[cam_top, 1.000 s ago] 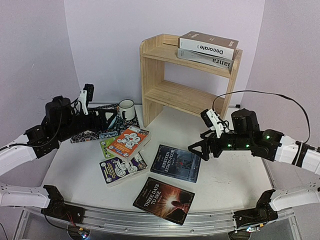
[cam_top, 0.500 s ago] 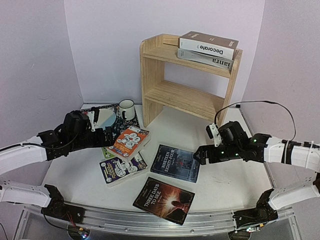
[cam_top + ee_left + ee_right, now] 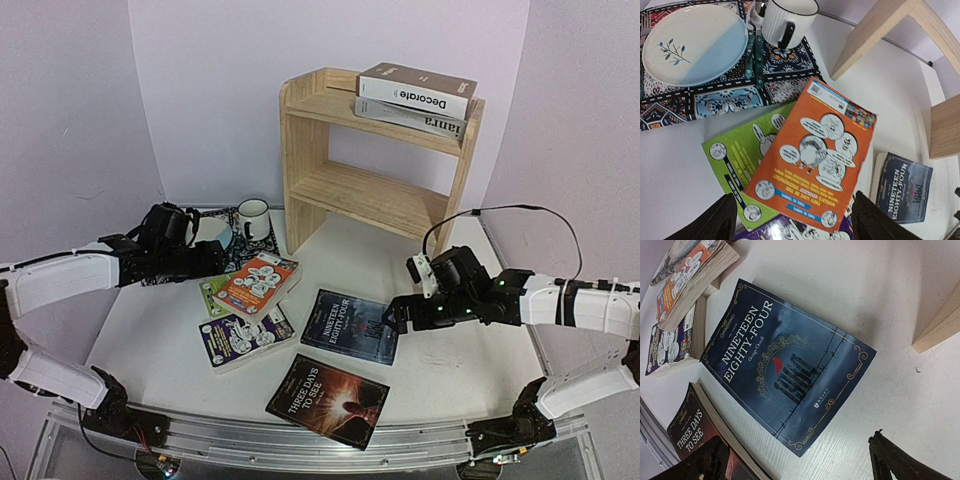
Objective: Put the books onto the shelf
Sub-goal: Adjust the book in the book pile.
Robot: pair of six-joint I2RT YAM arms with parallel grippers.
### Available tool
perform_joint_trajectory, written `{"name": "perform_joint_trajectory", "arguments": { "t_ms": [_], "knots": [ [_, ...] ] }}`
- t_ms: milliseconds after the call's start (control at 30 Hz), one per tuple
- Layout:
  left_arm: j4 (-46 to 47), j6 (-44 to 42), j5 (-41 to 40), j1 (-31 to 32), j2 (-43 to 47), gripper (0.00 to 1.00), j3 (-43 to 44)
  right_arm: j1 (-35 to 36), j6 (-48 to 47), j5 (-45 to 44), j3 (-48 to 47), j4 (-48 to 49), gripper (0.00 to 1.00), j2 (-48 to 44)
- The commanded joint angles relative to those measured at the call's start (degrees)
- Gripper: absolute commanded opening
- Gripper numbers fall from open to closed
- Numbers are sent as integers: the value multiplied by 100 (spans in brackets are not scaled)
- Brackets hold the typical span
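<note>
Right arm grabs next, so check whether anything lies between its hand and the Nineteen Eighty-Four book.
Nothing visible does. The right hand is open, poised at the edge of the book, with only bare table beside that edge.

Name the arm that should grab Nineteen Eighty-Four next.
Right. The right gripper hangs open at the edge of Nineteen Eighty-Four; the left gripper hangs open near the orange paperback, farther away.

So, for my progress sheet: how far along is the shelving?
Done: Decorate and ianra lie stacked atop the shelf. In hand: nothing; the open right gripper points at Nineteen Eighty-Four, the open left gripper at the orange paperback. Left: those two plus the green paperback, the purple paperback and Three Days to See.
</note>
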State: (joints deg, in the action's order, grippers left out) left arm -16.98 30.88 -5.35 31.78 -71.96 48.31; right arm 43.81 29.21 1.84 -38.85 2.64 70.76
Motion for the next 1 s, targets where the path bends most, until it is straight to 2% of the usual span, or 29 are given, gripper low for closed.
{"name": "perform_joint_trajectory", "arguments": {
  "t_ms": [0, 100, 167, 300, 500, 667, 967],
  "knots": [
    [178, -334, 500, -233, -585, 81, 509, 22, 48, 275, 54, 229, 98, -57],
    [315, -565, 1206, -397, -919, 79, 657, 22, 142, 312, 65, 309, 98, -45],
    [430, -752, 1516, -471, -1131, 82, 763, 22, 185, 396, 104, 405, 98, -45],
    [424, -907, 1737, -602, -1746, 87, 1057, 22, 230, 532, 183, 590, 98, -41],
    [355, -953, 1673, -635, -2440, 83, 1255, 22, 196, 578, 187, 597, 98, -40],
    [-2, -1156, 1580, -638, -2630, 81, 1373, 22, 191, 561, 249, 635, 98, 72],
    [-138, -1091, 3075, -612, -2591, 75, 1145, 28, 328, 887, 180, 1032, 98, 529]
  ]
}}
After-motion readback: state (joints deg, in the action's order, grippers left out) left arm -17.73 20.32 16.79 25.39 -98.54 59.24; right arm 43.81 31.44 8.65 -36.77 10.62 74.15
